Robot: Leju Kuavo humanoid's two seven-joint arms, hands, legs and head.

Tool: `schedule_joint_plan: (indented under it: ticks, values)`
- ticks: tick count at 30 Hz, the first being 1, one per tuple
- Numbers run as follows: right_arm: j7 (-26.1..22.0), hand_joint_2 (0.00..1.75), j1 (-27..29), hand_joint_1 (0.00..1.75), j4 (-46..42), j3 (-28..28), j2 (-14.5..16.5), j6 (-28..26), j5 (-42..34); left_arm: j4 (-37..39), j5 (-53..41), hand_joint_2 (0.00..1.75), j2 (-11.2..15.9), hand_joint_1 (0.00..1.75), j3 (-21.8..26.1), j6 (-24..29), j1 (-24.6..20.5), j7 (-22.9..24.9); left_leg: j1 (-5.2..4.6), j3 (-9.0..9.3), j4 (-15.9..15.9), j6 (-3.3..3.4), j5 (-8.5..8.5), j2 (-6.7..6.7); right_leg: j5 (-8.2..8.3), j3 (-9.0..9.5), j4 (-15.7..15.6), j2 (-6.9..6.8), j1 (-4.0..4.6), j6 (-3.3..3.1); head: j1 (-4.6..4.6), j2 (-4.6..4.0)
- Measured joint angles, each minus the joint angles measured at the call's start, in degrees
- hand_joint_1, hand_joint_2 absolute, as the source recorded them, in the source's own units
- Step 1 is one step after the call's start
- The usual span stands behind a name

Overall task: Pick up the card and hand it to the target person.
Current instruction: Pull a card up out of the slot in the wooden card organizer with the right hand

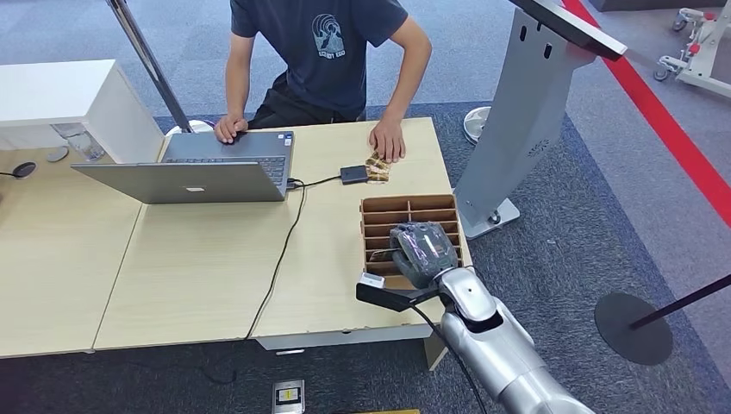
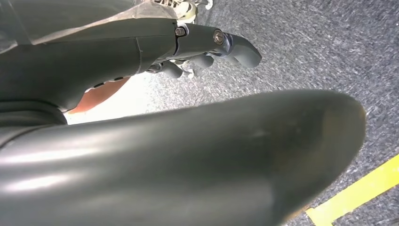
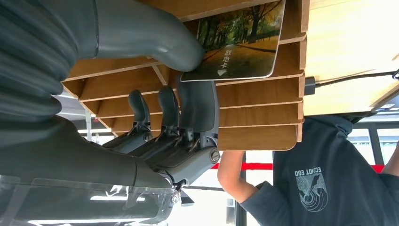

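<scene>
My right hand (image 3: 179, 94) reaches into the slotted wooden card rack (image 1: 384, 216) at the counter (image 1: 198, 267) edge, thumb on one face of the card (image 3: 240, 42) and the index finger pressing the other, so the card is pinched between them while it sits partly inside its slot; my other fingers (image 3: 139, 106) curl just beside it against the dividers. The card, printed with an autumn tree scene, is the only item I can make out in the rack; the neighbouring slots toward my fingertips look bare, though in the head view my hand covers the near compartments. Beyond the hand, across the counter, the target person (image 1: 332, 52) leans in with one palm near a small dark card reader (image 1: 353, 174) and the other on a laptop (image 1: 194, 168). I judge the main risk to be the pinch: it catches the card near one corner, so the card could pivot or slip as I lift, or its edge could snag a divider and drag the light rack toward the counter edge beside my wrist. A cable (image 1: 284, 250) runs well to the side of the hand and could be caught on a wide swing toward the person. My left hand (image 2: 202, 47) hangs low over the carpet, its fingers loosely curled with nothing in them.
</scene>
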Motion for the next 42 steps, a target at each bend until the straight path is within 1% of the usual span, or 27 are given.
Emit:
schedule_joint_plan:
  ticks: [7,11,19,22,24,28,33,37,40,42]
  values:
    - [0.0,1.75,0.1,1.28,-0.2,-0.1,-0.1,0.1,-0.1,0.0,0.0,0.0,0.0,0.0,0.0,-0.1,0.0,-0.3,0.01,0.02,0.0,0.0,-0.02,0.0,-0.01,0.02,0.0,0.0,0.01,0.0,0.0,0.0]
    - [-0.2,1.75,0.3,1.32,-0.3,-0.3,-0.3,0.0,-0.2,-0.1,-1.0,1.75,0.1,0.0,0.0,-0.2,-0.2,-2.0,0.01,0.02,0.0,0.01,-0.01,-0.02,-0.01,0.02,0.0,-0.01,0.01,0.0,0.0,0.0]
    - [-0.4,1.75,0.2,1.33,-0.1,-0.5,-0.3,-0.2,-0.3,0.1,-0.5,1.75,0.1,0.0,0.5,1.6,-0.4,-2.2,0.01,0.01,0.0,0.0,0.0,-0.02,-0.01,0.01,0.0,-0.02,0.01,0.0,0.0,0.0]
    - [-1.0,1.75,0.1,1.33,-1.1,-0.9,-0.5,-0.3,-1.1,0.0,-0.5,1.75,0.0,0.0,0.5,1.4,-0.3,-2.1,0.01,0.01,0.0,0.0,-0.01,-0.02,-0.01,0.01,0.0,-0.02,0.01,0.0,0.0,0.0]
    - [-1.4,1.75,-0.4,1.33,-3.7,-1.5,-1.1,0.0,-1.9,0.0,-0.4,1.75,-0.1,0.0,0.4,1.2,-0.1,-2.0,0.01,-0.01,0.0,0.0,-0.01,-0.02,-0.01,-0.01,0.0,-0.01,0.01,0.0,0.0,0.0]
    - [-2.0,1.75,-1.2,1.33,-13.6,-3.4,-3.5,1.4,-3.1,-0.1,0.4,1.75,-0.1,0.0,0.9,0.9,0.9,-2.2,-0.04,-0.11,0.1,0.02,-0.03,0.02,-0.03,-0.14,0.1,0.02,-0.04,0.02,0.0,0.0]
    - [-3.4,1.75,-6.9,1.33,-22.2,-5.8,-5.9,4.2,-4.3,0.0,1.4,1.75,-0.5,0.0,1.4,-1.0,1.2,-2.2,-0.1,-0.29,0.2,0.04,-0.07,0.11,-0.05,-0.35,0.3,0.1,-0.09,0.04,0.0,0.0]
    - [-5.3,1.75,-11.7,1.33,-28.7,-8.5,-8.1,4.9,-7.6,0.0,0.8,1.75,-0.7,0.0,0.5,-1.9,1.0,-2.5,-0.12,-0.32,0.3,0.03,-0.05,0.04,-0.05,-0.36,0.3,0.01,-0.11,0.04,0.0,0.0]
    - [-6.4,1.75,-15.4,1.33,-29.8,-9.1,-8.9,5.9,-10.1,0.0,0.3,1.75,-0.8,0.0,0.1,-1.9,0.2,-2.5,-0.12,-0.31,0.3,0.03,-0.04,-0.01,-0.05,-0.34,0.3,-0.04,-0.11,0.04,0.0,0.0]
    - [-7.4,1.75,-17.7,1.33,-29.1,-8.9,-8.8,6.0,-11.9,0.0,-0.2,1.75,-0.8,0.0,0.0,-2.0,-0.5,-2.5,-0.11,-0.31,0.3,0.03,-0.03,-0.03,-0.04,-0.34,0.3,-0.05,-0.11,0.04,0.0,0.0]
